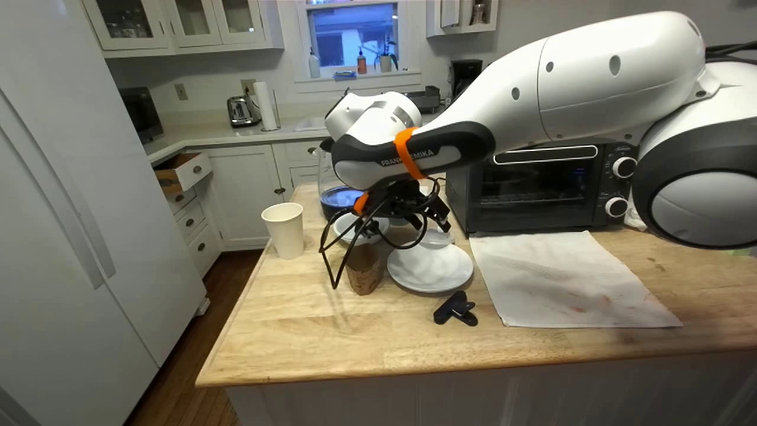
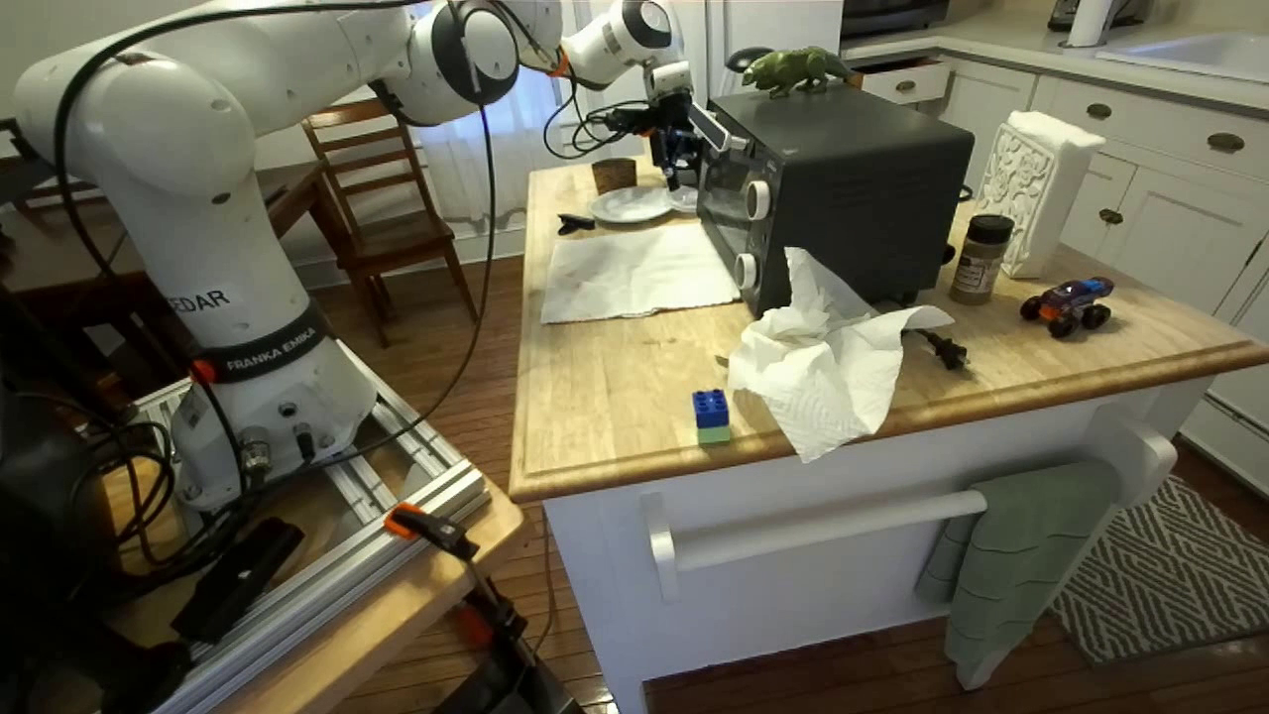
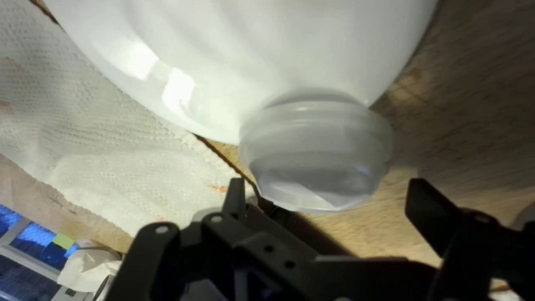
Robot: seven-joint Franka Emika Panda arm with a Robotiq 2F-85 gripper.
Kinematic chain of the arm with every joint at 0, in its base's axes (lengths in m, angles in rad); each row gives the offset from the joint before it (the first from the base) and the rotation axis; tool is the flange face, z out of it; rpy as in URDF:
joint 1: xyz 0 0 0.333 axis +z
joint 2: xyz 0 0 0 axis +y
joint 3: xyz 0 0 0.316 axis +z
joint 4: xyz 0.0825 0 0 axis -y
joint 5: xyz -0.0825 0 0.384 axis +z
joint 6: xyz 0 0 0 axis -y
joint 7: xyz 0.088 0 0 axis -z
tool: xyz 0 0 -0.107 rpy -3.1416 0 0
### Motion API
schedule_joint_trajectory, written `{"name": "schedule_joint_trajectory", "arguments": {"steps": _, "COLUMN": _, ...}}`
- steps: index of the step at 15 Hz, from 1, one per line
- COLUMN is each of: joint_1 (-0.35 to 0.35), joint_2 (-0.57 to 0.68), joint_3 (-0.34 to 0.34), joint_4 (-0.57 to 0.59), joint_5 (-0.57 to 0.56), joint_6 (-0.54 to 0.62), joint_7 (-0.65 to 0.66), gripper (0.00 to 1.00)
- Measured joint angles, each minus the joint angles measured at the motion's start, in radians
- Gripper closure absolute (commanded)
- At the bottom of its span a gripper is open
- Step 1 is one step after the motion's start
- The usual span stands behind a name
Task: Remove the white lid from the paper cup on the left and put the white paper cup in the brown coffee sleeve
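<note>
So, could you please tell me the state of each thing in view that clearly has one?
End effector: open
White paper cup: upright, lidless
White lid: off the cup, unheld
Brown coffee sleeve: upright, apart from the cup
Toaster oven: door shut
Top drawer: pulled open
Paper towel sheet: spread flat, stained
Paper towel wad: crumpled

In the wrist view the gripper [image 3: 326, 184] reaches in from the bottom, its two black fingers [image 3: 430, 213] spread wide apart. The white lid [image 3: 313, 129] shows between and beyond them, overlapping the edge of a white plate [image 3: 242, 46]; whether lid and plate touch is hard to tell. Beside the plate, a paper towel [image 3: 83, 125] with faint reddish stains lies on the wooden table [image 3: 464, 92]. Crumpled paper [image 3: 90, 269] shows at lower left.
</note>
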Motion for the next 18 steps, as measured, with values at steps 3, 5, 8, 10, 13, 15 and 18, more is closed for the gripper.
{"name": "schedule_joint_trajectory", "arguments": {"steps": 3, "joint_1": 0.002, "joint_2": -0.017, "joint_3": 0.001, "joint_4": 0.005, "joint_5": 0.0, "joint_6": 0.035, "joint_7": 0.0, "gripper": 0.0}}
{"name": "schedule_joint_trajectory", "arguments": {"steps": 5, "joint_1": 0.005, "joint_2": -0.042, "joint_3": 0.005, "joint_4": 0.009, "joint_5": 0.0, "joint_6": 0.057, "joint_7": 0.0, "gripper": 0.0}}
{"name": "schedule_joint_trajectory", "arguments": {"steps": 8, "joint_1": 0.018, "joint_2": -0.098, "joint_3": 0.019, "joint_4": 0.018, "joint_5": 0.001, "joint_6": 0.082, "joint_7": -0.008, "gripper": 0.0}}
{"name": "schedule_joint_trajectory", "arguments": {"steps": 10, "joint_1": 0.033, "joint_2": -0.138, "joint_3": 0.038, "joint_4": 0.026, "joint_5": 0.002, "joint_6": 0.101, "joint_7": -0.024, "gripper": 0.0}}
{"name": "schedule_joint_trajectory", "arguments": {"steps": 13, "joint_1": 0.06, "joint_2": -0.186, "joint_3": 0.074, "joint_4": 0.031, "joint_5": 0.007, "joint_6": 0.171, "joint_7": -0.061, "gripper": 0.0}}
{"name": "schedule_joint_trajectory", "arguments": {"steps": 15, "joint_1": 0.074, "joint_2": -0.202, "joint_3": 0.105, "joint_4": 0.032, "joint_5": 0.017, "joint_6": 0.241, "joint_7": -0.091, "gripper": 0.0}}
{"name": "schedule_joint_trajectory", "arguments": {"steps": 18, "joint_1": 0.082, "joint_2": -0.2, "joint_3": 0.158, "joint_4": 0.027, "joint_5": 0.056, "joint_6": 0.336, "joint_7": -0.157, "gripper": 0.0}}
